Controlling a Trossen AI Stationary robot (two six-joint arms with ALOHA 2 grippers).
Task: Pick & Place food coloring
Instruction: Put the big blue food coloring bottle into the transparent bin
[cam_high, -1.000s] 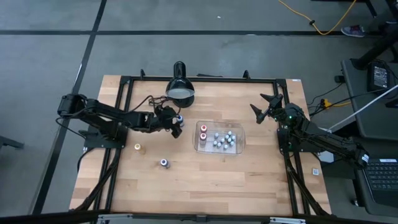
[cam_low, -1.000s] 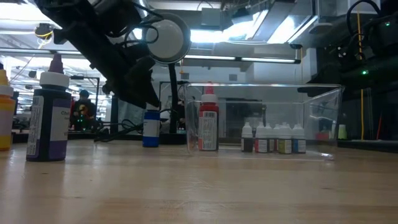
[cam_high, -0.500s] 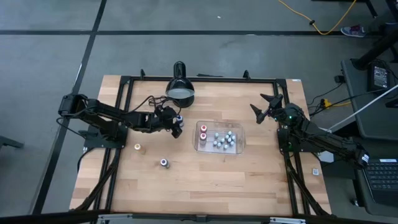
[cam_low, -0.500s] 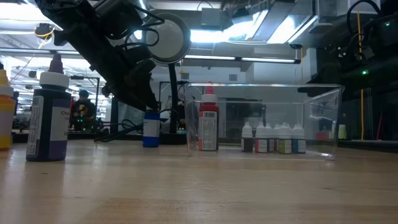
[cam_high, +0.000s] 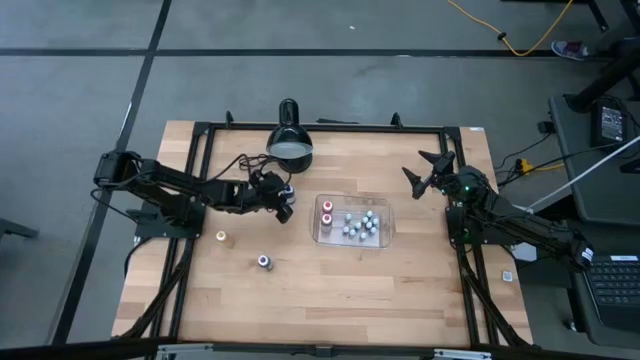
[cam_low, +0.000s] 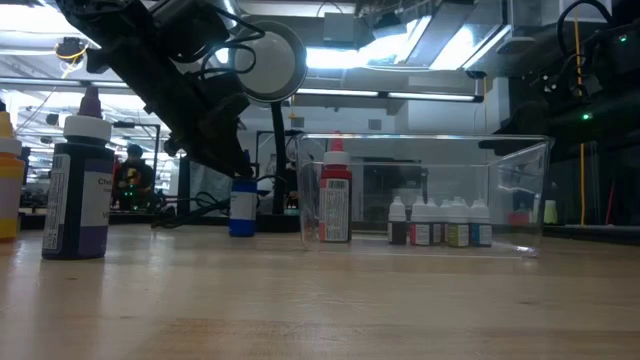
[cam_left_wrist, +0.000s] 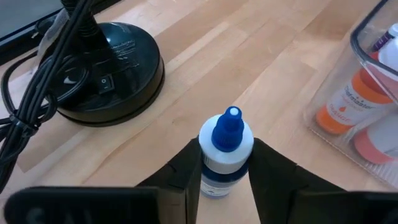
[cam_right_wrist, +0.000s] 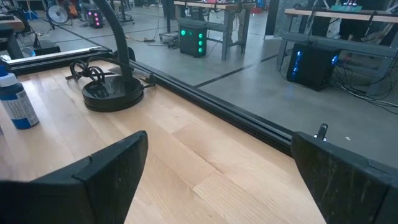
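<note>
Robotics lab: framed wooden table (cam_high: 330, 290), concrete floor, equipment racks (cam_right_wrist: 193, 37).

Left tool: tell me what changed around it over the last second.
The left tool came down and closed its fingers on the blue-capped food coloring bottle, which stands on the table. The right tool stayed open and parked; tray unchanged.

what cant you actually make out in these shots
- Blue-topped bottle: in the left wrist view the left gripper flanks it, so its lower label is hidden; in the high view the gripper covers most of it.
- Small bottles in the clear tray: too small in the high view to read the labels.
- Yellow bottle: cut off by the low view's edge.
- Right gripper: open; jaw bases cut off by the right wrist view's edge.
</note>
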